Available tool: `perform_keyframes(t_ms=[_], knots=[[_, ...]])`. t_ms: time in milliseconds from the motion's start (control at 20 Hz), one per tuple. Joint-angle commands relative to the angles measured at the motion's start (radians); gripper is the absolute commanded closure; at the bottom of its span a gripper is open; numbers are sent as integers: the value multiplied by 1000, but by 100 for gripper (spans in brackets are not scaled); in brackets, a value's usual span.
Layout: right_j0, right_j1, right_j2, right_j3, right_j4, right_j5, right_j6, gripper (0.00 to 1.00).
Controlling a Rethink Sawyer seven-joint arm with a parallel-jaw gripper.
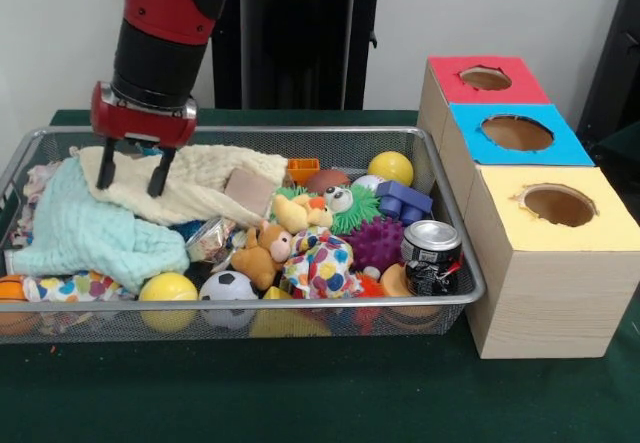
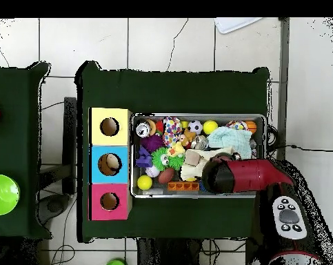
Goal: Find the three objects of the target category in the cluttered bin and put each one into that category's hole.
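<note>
The silver wire-mesh bin (image 1: pixel 300 131) is packed with toys and cloths; it also shows in the overhead view (image 2: pixel 132 155). My gripper (image 1: pixel 130 185) is open and empty, with its fingertips (image 1: pixel 156 189) at the cream cloth (image 1: pixel 200 188) in the bin's left rear part. A glossy crinkled clear piece (image 1: pixel 208 239), perhaps a bottle, peeks out between the cloths and a teddy; no other clear bottle shows. The blue-topped hole (image 1: pixel 517 133) is in the middle of the wooden box, right of the bin, and shows in the overhead view (image 2: pixel 109 164). In the overhead view the arm hides the gripper.
A mint cloth (image 1: pixel 90 233) covers the bin's left. Balls, a teddy (image 1: pixel 262 253), a green fuzzy toy (image 1: pixel 350 206), a purple spiky ball (image 1: pixel 378 243) and a silver can (image 1: pixel 432 255) fill the rest. Red-topped (image 1: pixel 485 78) and yellow-topped (image 1: pixel 558 204) holes flank the blue one.
</note>
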Motion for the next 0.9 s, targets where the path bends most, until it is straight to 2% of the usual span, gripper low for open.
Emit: perform_keyframes(t_ms=[50, 300, 350, 600, 900], knots=[[-26, -15, 22, 71, -31, 310, -199, 0], [-16, -63, 46, 91, -27, 394, -208, 0], [-12, -34, 51, 55, -40, 393, -198, 0], [29, 47, 27, -10, -140, 265, -88, 0], [117, 110, -58, -88, -297, 83, 89, 0]])
